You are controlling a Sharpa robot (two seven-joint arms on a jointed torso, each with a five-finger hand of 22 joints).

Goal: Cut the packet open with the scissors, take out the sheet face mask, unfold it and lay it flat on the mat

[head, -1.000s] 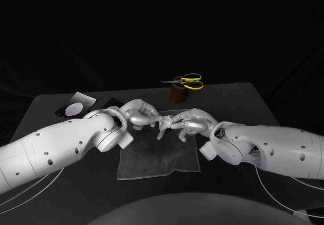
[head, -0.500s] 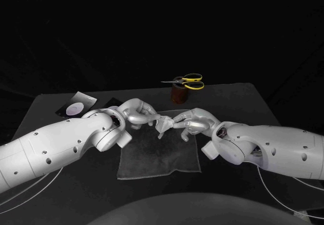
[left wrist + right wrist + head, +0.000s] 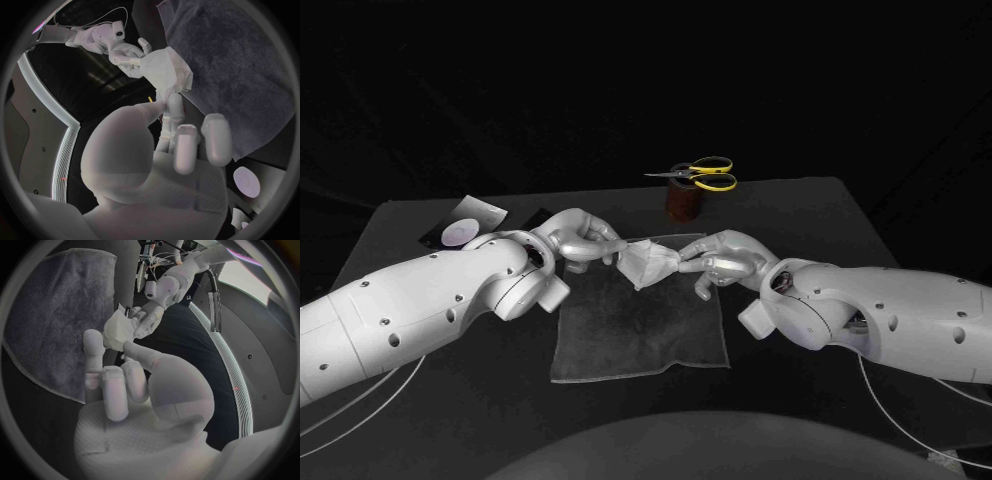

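Note:
A white folded sheet face mask (image 3: 648,264) hangs above the far end of the grey mat (image 3: 642,330), held between both hands. My left hand (image 3: 578,240) pinches its left edge and my right hand (image 3: 714,259) pinches its right edge. The left wrist view shows the mask (image 3: 165,71) partly spread, gripped by my left fingertips (image 3: 173,102) with the right hand (image 3: 126,53) beyond it. In the right wrist view the mask (image 3: 117,330) sits between my right fingers (image 3: 94,357) and the left hand (image 3: 149,320). Yellow-handled scissors (image 3: 700,174) lie on a brown cylinder (image 3: 682,204) at the back.
The opened packet (image 3: 463,226), dark with a pale round patch, lies on the table at the back left. The mat's near edge reaches toward the table's front.
The hands have drawn slightly apart and the mask between them has opened wider, from a narrow strip to a broader fold.

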